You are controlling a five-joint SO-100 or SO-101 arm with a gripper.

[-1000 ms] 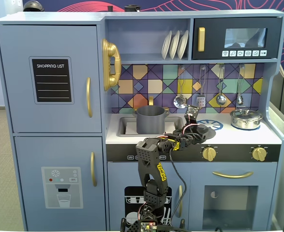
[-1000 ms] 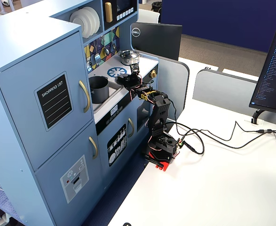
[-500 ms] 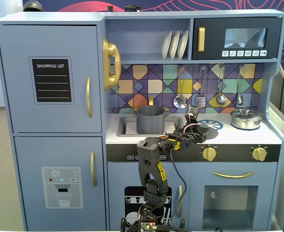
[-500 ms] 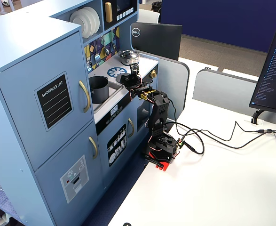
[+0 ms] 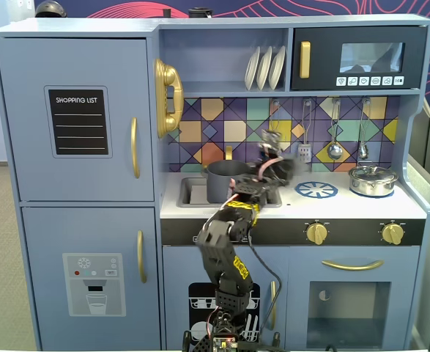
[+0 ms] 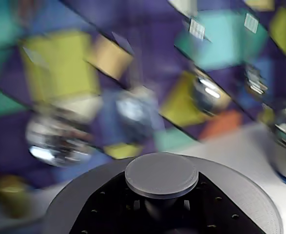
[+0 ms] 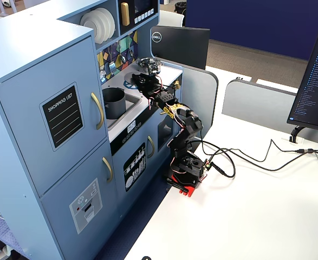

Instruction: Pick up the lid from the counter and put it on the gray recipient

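Observation:
The lid (image 6: 161, 173) is a flat dark-gray disc, and its round knob fills the bottom of the wrist view. My gripper (image 6: 161, 201) is shut on that knob, one black finger on each side. In a fixed view the gripper (image 5: 272, 170) is a blur above the counter, holding the lid (image 5: 285, 171) just right of the gray recipient (image 5: 223, 180). This matte dark-gray pot stands in the sink, its right side hidden by my arm. From the side, the gripper (image 7: 143, 81) hovers to the right of the recipient (image 7: 114, 103).
A shiny silver pot (image 5: 373, 180) with its own lid stands at the counter's right end. A blue burner print (image 5: 316, 190) lies uncovered on the counter. Utensils (image 5: 335, 149) hang on the tiled back wall. The sink (image 5: 191, 192) holds the gray pot.
My gripper has lifted the lid off the counter by the burner print and swung up and left toward the gray pot. The arm's elbow has shifted left as well.

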